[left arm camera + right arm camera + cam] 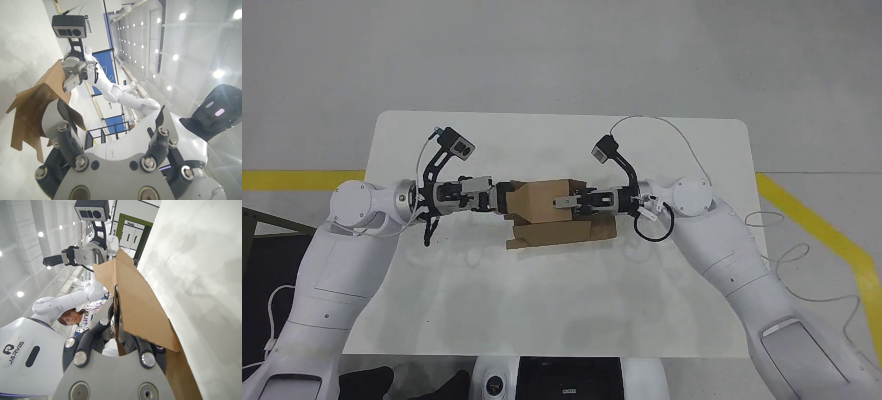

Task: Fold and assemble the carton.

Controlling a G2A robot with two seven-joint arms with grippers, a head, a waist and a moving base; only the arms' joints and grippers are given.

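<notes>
Left of centre in the top view, the left gripper point(498, 196) reaches in over the white table point(692, 300) with its claw spread wide. Its wrist view shows one finger point(62, 110) against a flap of the brown cardboard carton point(542, 200) and the other standing free in the air. The carton sits mid-frame between the two grippers, half-formed, with loose flaps spread just below it in the frame. Right of centre, the right gripper point(572, 201) comes in from the opposite side, its claw closed on the carton's upper panel. In its wrist view the cardboard edge is pinched against one finger point(110, 309), and the other finger is hidden behind the panel.
</notes>
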